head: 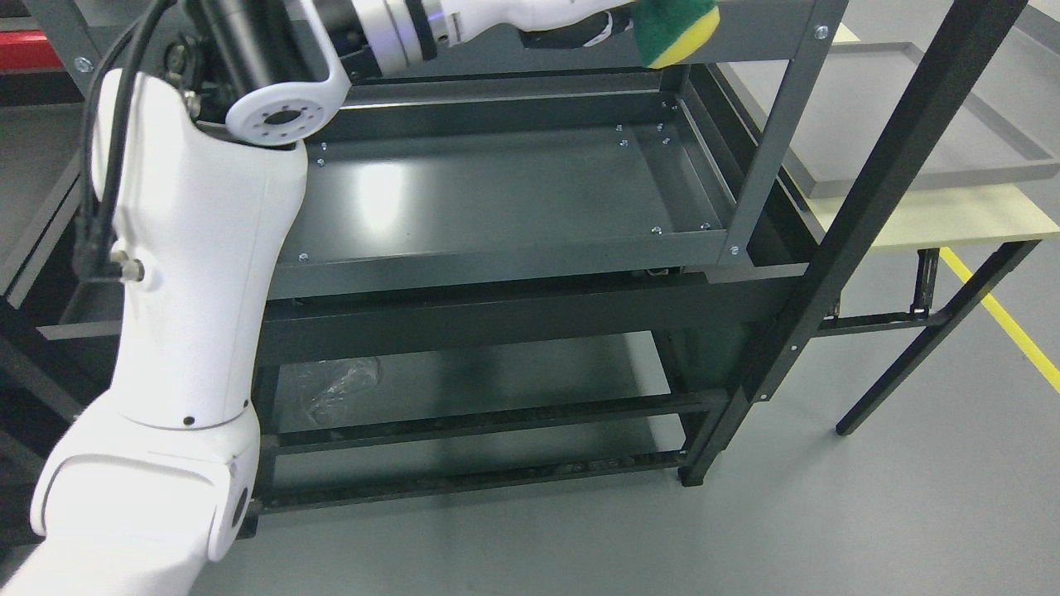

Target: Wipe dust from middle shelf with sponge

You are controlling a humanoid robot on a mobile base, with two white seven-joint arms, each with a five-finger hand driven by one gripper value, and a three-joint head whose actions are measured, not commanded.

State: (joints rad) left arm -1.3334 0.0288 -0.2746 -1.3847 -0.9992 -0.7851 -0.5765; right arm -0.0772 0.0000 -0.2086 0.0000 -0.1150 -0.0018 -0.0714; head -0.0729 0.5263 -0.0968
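Left hand (571, 25) is gripping the sponge (675, 29) at the top edge, hovering above the middle shelf (497, 190), which is lying directly below.

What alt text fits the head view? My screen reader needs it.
The left hand holds a green and yellow sponge at the picture's top edge, above a dark metal shelf that lies bare below it. The white left arm fills the left side; a grey tray sits on a table to the right.

White left arm (199, 273), black cables (108, 132), silver wrist ring (397, 29)
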